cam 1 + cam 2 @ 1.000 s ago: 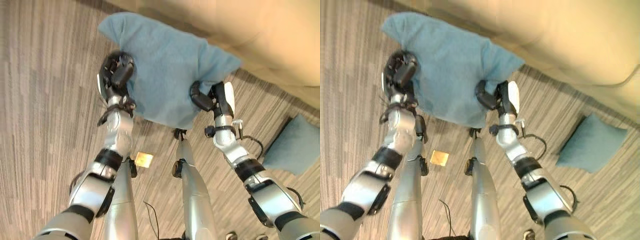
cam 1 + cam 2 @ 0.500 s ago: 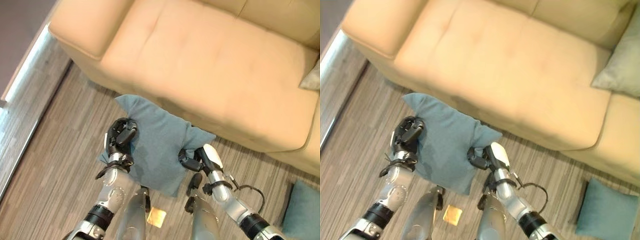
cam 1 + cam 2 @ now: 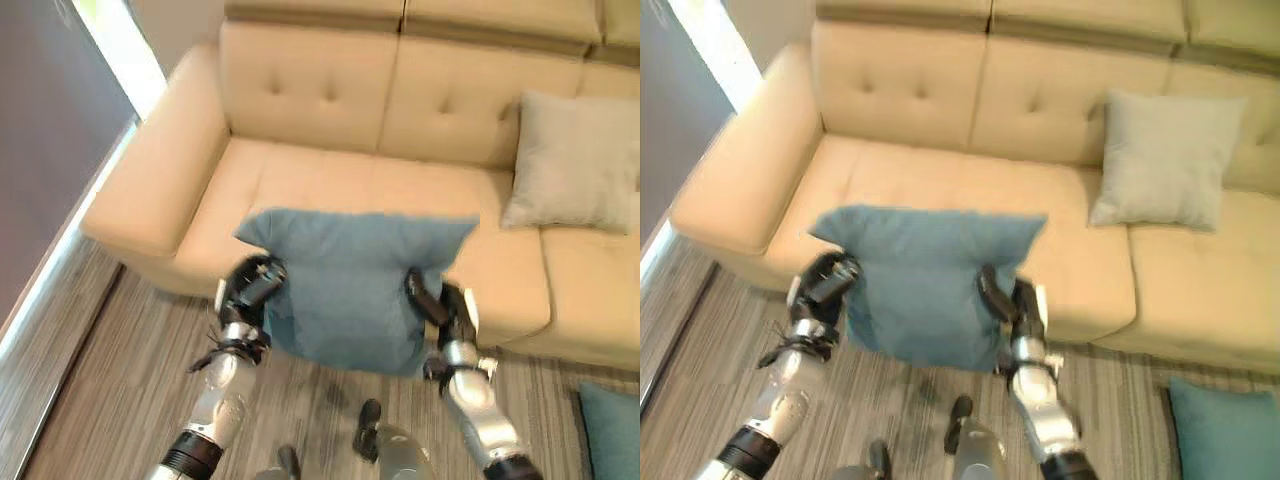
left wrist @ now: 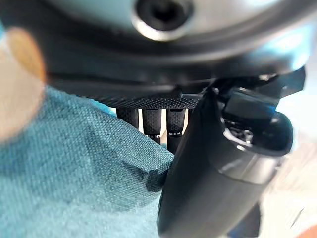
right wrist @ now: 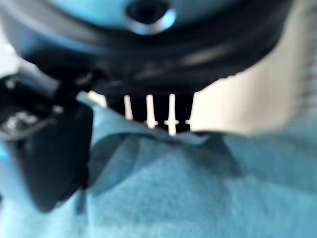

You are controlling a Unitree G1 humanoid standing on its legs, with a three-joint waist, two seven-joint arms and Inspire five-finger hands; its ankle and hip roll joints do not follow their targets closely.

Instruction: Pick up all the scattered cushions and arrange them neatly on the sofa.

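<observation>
Both arms reach forward, the left hand and right hand each curled round a side edge of a square teal fabric cushion, held in the air before the front edge of a beige upholstered sofa. A pale grey cushion leans on the backrest at right; the left seat lies open. Another teal cushion rests on the striped carpet.

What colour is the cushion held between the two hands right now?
Plain teal blue, no pattern: the held cushion, pinched by the left hand and right hand, shows best in the left eye view.
</observation>
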